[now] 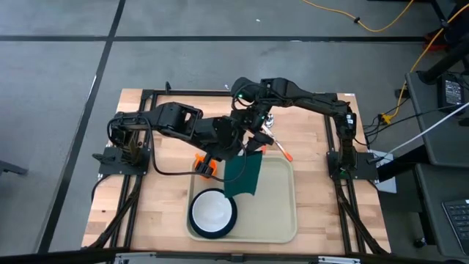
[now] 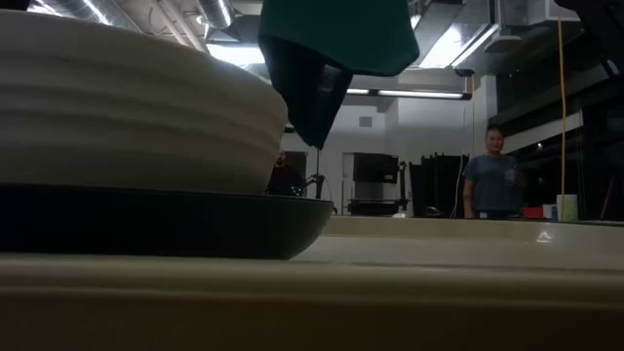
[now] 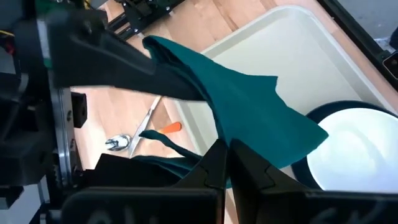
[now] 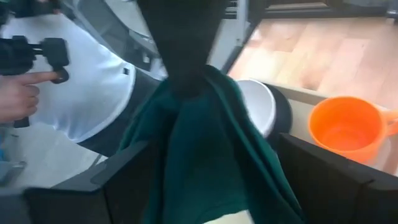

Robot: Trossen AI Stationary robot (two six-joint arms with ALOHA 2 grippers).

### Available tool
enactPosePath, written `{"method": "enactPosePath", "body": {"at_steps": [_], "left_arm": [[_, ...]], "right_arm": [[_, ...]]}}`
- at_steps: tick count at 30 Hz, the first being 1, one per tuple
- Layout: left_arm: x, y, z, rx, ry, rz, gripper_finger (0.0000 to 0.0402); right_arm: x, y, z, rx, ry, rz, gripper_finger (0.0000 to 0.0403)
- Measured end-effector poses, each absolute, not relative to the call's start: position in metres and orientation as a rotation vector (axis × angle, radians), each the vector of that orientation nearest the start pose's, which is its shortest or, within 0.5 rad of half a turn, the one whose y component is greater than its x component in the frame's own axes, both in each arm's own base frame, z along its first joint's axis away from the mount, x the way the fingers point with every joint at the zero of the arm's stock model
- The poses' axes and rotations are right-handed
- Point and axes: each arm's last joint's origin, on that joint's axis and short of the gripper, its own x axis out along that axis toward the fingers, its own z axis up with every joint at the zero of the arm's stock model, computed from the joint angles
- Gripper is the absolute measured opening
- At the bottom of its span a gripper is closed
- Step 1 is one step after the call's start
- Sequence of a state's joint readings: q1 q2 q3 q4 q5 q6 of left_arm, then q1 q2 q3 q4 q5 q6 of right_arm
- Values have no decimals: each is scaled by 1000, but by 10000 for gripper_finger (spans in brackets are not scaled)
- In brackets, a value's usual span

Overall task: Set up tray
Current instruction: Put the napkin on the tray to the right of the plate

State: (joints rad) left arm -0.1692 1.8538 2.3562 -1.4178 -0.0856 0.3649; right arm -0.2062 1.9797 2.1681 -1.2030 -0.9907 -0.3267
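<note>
The cream tray [image 1: 287,220] lies on the wooden table, near the front edge. A white bowl [image 1: 212,210] sits on a dark teal plate [image 2: 195,219] in the tray's left near corner. A dark green napkin [image 1: 245,174] hangs above the tray's far left part. My left gripper [image 1: 236,150] is shut on the napkin's top. My right gripper [image 4: 211,144] is open, and its fingers stand on either side of the hanging cloth. In the low view the napkin's lower tip [image 2: 314,132] hangs clear of the tray. My left gripper pinches the napkin between its two fingers at a gathered upper part [image 4: 186,93], coming from above and pointing down. Several layers bunch there. The cloth hangs slack below the fingers, lifted clear of the tray. My right gripper is open around the cloth; whether a finger [image 3: 124,65] touches it, I cannot tell.
An orange cup [image 1: 205,166] stands in the tray's far left corner. Utensils with orange handles [image 1: 277,149] lie past the tray's far edge. A person stands in the room behind [image 2: 492,180], and a hand [image 4: 25,93] shows beyond the table.
</note>
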Motion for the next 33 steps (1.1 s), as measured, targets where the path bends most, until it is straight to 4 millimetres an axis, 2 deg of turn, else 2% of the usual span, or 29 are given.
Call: {"method": "enactPosePath", "body": {"at_steps": [10,19,28,33], "left_arm": [[334,-52,451,456,889,-240,1],[334,-50,447,457,917,-235,1],[335,-48,447,446,918,-230,1],[337,-48,448,449,894,-228,1]], "right_arm": [[394,-56,382,351,685,921,332],[392,-56,382,355,687,925,332],[392,-59,382,341,694,895,332],[392,-61,381,295,729,819,332]]}}
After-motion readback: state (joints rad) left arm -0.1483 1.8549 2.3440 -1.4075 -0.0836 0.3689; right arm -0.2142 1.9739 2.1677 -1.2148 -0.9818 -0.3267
